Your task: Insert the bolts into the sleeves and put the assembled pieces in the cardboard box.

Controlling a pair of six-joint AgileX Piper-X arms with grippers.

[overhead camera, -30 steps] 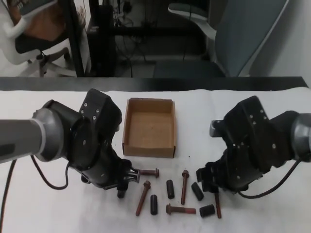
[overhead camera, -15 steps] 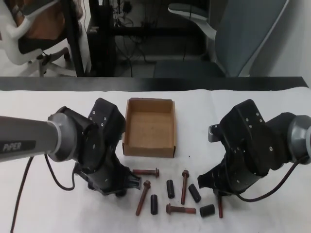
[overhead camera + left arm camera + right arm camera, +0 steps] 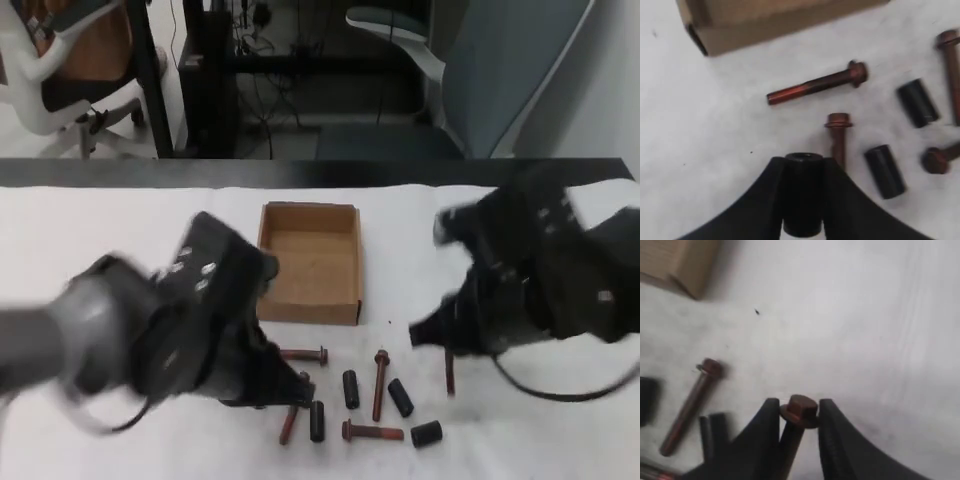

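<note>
**Sleeve and Bolt Ready to Mate**

A black sleeve (image 3: 801, 197) sits clamped in the left gripper (image 3: 802, 165), lower left of centre in the high view. The right gripper (image 3: 798, 405), at right, pinches a bolt (image 3: 799, 412) at its head end. Best to align both axes first (a tilt would likely jam). The cardboard box (image 3: 307, 310) stands mid-frame.
</note>
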